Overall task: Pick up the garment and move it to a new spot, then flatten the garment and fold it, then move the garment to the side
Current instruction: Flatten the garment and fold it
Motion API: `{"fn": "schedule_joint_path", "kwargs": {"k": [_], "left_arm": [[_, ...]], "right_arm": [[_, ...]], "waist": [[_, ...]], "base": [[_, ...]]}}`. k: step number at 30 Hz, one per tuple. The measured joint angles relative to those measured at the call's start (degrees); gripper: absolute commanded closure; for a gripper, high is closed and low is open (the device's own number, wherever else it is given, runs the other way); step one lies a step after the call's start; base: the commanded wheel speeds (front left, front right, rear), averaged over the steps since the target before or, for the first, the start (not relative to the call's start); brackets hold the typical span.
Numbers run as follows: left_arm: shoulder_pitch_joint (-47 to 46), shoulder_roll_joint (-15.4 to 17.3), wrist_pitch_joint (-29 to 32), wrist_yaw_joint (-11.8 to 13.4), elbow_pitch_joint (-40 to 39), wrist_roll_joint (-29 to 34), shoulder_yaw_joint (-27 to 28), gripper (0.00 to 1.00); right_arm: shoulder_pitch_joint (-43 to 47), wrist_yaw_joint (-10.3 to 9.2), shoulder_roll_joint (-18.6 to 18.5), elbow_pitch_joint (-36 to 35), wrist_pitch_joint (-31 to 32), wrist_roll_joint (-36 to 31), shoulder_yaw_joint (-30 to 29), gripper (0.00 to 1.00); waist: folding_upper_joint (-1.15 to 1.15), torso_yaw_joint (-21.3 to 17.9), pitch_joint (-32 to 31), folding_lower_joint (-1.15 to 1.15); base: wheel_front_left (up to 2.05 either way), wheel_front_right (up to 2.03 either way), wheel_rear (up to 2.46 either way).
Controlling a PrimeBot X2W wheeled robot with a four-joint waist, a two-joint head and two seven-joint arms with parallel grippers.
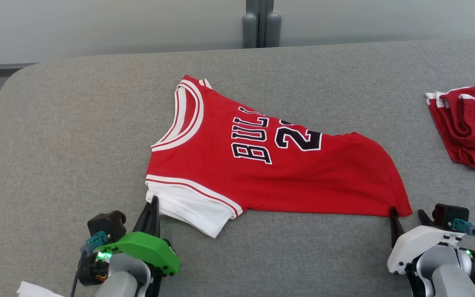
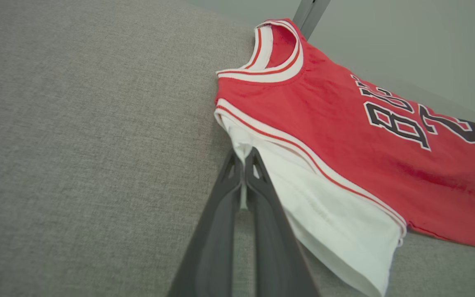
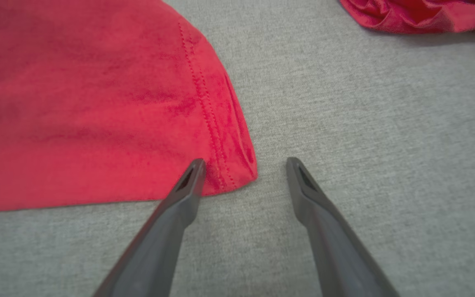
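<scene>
Red jersey [image 1: 270,173] spread on the grey counter [image 1: 76,123], left end effector [image 1: 154,202] pinched closed on its white sleeve edge, right end effector [image 1: 407,211] open at the hem corner, another red garment [image 1: 468,123] far right

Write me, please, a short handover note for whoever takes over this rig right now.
Left gripper: shut on the edge of the white sleeve.
Right gripper: open, straddling the hem corner, not yet gripping.
Jersey: mostly flat, mid grey table. Its far side looks folded, cutting off the lettering. A second red garment lies at the table's right edge.
Done: the jersey seems laid out, probably with one fold.
Left: close the right gripper on the corner, finish folding, move the jersey aside.
</scene>
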Motion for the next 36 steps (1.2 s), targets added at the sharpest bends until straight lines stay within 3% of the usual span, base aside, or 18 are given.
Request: {"fn": "schedule_joint_path", "kwargs": {"k": [1, 2, 3, 6, 7, 13, 20, 26, 36], "left_arm": [[0.1, 0.0, 0.1, 0.1, -0.4, 0.0, 0.0, 1.00], [0.2, 0.1, 0.2, 0.2, -0.7, -0.1, -0.1, 1.00], [0.3, 0.1, 0.2, 0.4, -1.0, -0.2, -0.1, 1.00], [0.4, 0.3, 0.2, 0.5, -2.1, -0.2, -0.1, 1.00], [0.4, 0.4, 0.2, 0.5, -2.3, -0.2, -0.1, 1.00], [0.2, 1.1, -0.1, 1.0, -4.8, 0.3, -0.1, 1.00], [-1.6, 4.2, -0.9, 1.9, -14.3, 2.7, 0.9, 1.00], [-2.5, 8.8, 0.0, 4.6, -30.4, 6.1, 2.2, 1.00], [-7.5, 17.3, 9.3, 8.8, -61.9, 10.6, 6.2, 1.00]], "right_arm": [[0.0, 0.00, 0.0, 0.5, 0.3, 0.2, 0.7, 0.00], [-0.3, 0.00, 0.0, 0.8, 0.3, 0.8, 1.4, 0.20], [-0.4, -0.01, -0.1, 1.0, 0.3, 1.1, 1.9, 0.55], [-1.3, -0.02, -0.1, 1.7, -0.5, 2.5, 3.5, 0.92], [-1.5, -0.01, 0.0, 2.1, -0.7, 2.5, 3.9, 1.00], [-3.5, -0.01, -0.1, 1.9, -3.6, 4.4, 6.0, 1.00], [-3.8, -0.01, -0.6, -8.7, -8.5, 15.4, 8.7, 1.00], [0.2, -0.02, -2.4, -26.1, -9.3, 18.6, 9.0, 1.00], [5.0, -0.02, -2.1, -61.0, -1.3, 17.3, 4.7, 1.00]], "waist": [[0.00, 0.0, 0.0, 0.00], [0.00, -0.1, 0.0, 0.00], [0.00, -0.2, 0.0, 0.00], [0.00, -0.5, -0.1, 0.00], [0.00, -0.6, -0.2, 0.00], [0.00, -1.1, -0.9, 0.00], [0.00, -1.8, -2.7, 0.00], [0.00, -2.8, -4.3, 0.00], [0.00, -5.3, -4.7, 0.00]], "base": [[0.00, 0.00, 0.00], [0.00, 0.00, 0.00], [0.00, 0.00, 0.00], [0.00, 0.00, 0.00], [0.00, 0.00, 0.00], [0.00, 0.00, 0.00], [0.00, 0.00, 0.00], [0.00, 0.00, 0.00], [0.00, 0.00, 0.00]]}}
